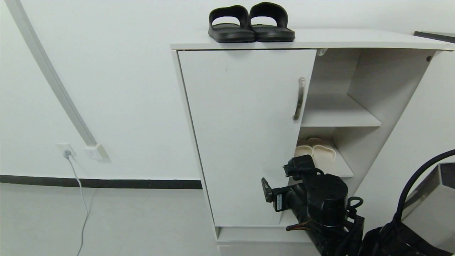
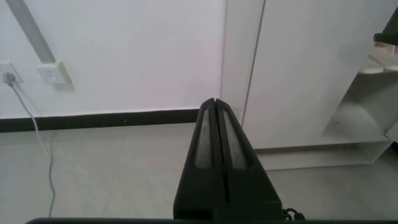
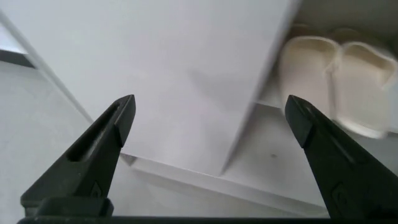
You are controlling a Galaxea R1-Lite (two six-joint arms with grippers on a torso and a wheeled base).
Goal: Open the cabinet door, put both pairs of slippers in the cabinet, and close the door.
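Above the right end effector point(image 3: 210, 106), well apart from it on top of the cabinet point(image 1: 373, 39), sits the black pair of slippers point(image 1: 251, 25), the two touching side by side. Just beyond the end effector, on the lower shelf point(image 1: 344, 170), lies the cream pair point(image 3: 336, 74), already inside.

Judgement: one pair is stowed, so the black pair is the step in hand. The open door point(image 1: 419, 142), far off to the end effector's right, is not yet closed.

Doing it well:
- Raise the arm clear of the closed door point(image 1: 241, 135) and its handle point(image 1: 300, 97) before going in over the top.
- Approach the black pair from the front and straddle the two adjoining straps so both lift together.
- The slippers look soft, so I expect some flex. Grip firmly and lift straight up before swinging over.
- The upper shelf point(image 1: 337, 113) looks like the easier spot, being nearer the top.

Pose:
- The right end effector is low, in front of the closed door's bottom part near its free edge. It points at that door with jaws spread wide, released and holding nothing.
- The left end effector point(image 2: 216, 106) is clenched on nothing, jaws pressed together. It aims at the floor-and-wall line off the cabinet's left side, far from either pair.
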